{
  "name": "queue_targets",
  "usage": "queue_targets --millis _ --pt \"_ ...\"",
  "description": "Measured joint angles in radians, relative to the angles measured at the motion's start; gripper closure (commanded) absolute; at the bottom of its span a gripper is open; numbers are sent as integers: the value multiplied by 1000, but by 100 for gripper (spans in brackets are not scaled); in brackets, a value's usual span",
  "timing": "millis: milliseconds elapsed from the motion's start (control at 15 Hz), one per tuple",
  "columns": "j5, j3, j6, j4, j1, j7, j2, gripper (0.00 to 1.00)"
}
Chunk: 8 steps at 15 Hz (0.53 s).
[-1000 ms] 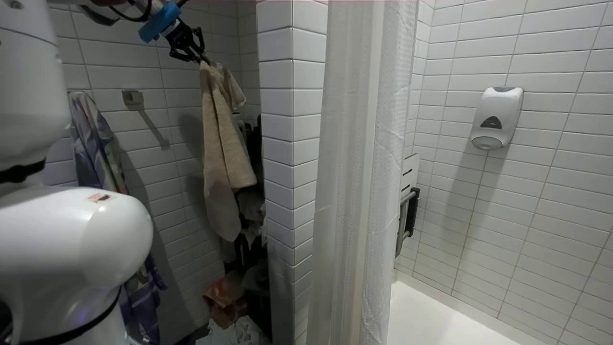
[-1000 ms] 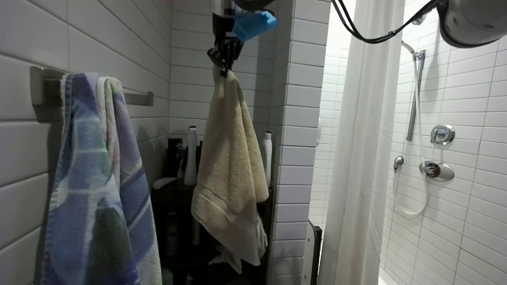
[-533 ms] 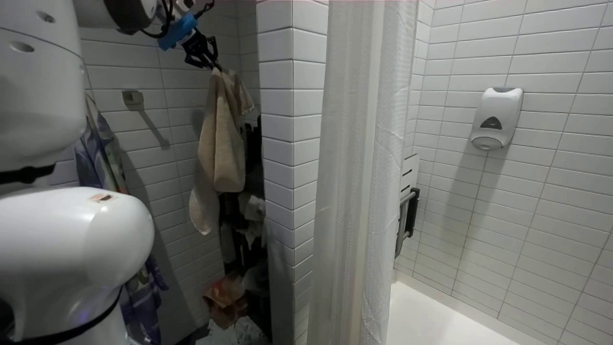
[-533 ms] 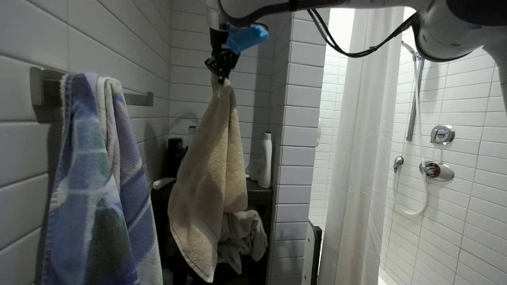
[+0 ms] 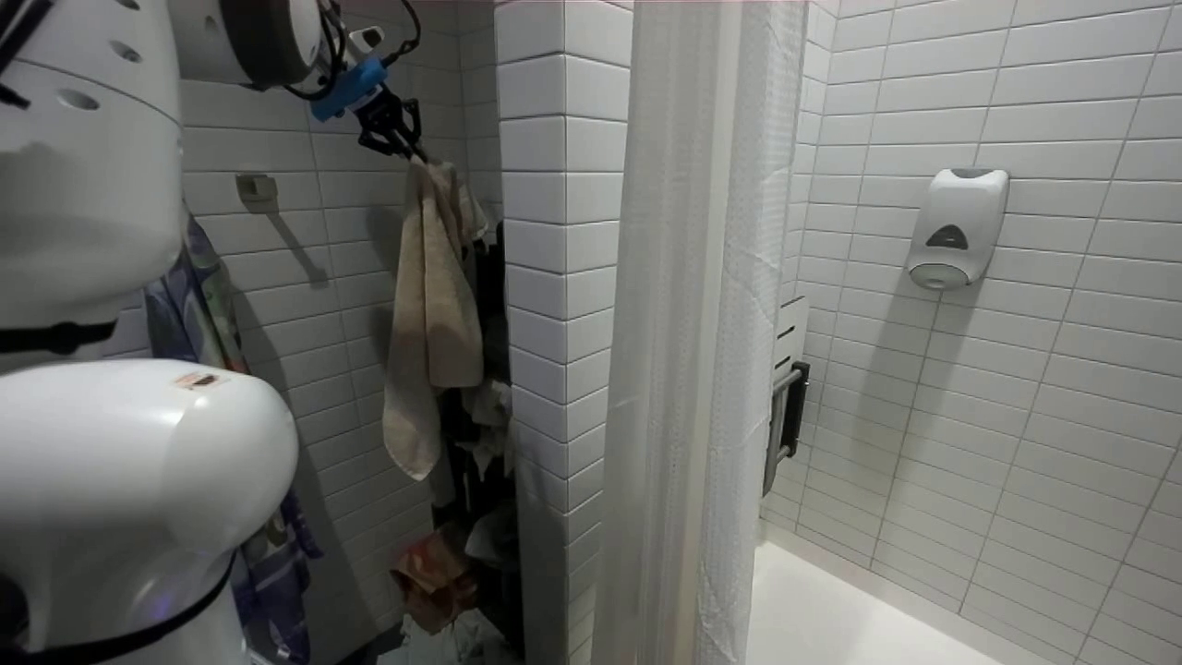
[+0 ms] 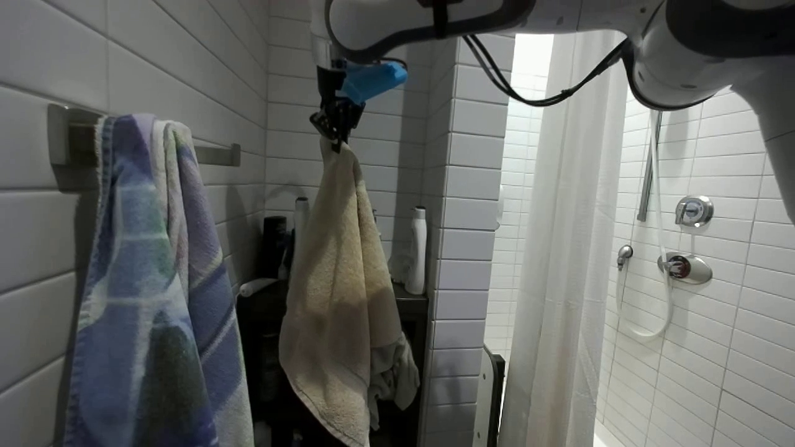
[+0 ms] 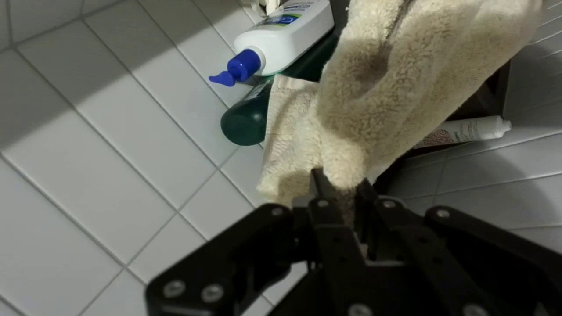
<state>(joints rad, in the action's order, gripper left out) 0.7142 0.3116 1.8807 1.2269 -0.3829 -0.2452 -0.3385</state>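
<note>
Towel [image 6: 338, 279] in end effector's [image 7: 340, 183] grip

Beige towel [image 7: 395, 96], black gripper [image 7: 340, 184], patterned towel [image 6: 155, 279] — blue and purple, white bottle [image 7: 290, 37] — blue pump [image 7: 244, 64]

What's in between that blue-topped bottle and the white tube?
In the wrist view, the beige towel held by the gripper shows between them, along with part of a dark green bottle.

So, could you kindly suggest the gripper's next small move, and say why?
I'd probably ease the gripper slightly away from the dark shelf, jaws closed: it pinches the beige towel, which hangs in front of the shelf and partly covers the green bottle in the wrist view. Contact is unclear, but a swing might knock that bottle.
</note>
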Motion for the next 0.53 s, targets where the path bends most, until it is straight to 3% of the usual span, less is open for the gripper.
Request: queue_targets --millis 533 --pt "-83 13 0 26 1 4 -22 96"
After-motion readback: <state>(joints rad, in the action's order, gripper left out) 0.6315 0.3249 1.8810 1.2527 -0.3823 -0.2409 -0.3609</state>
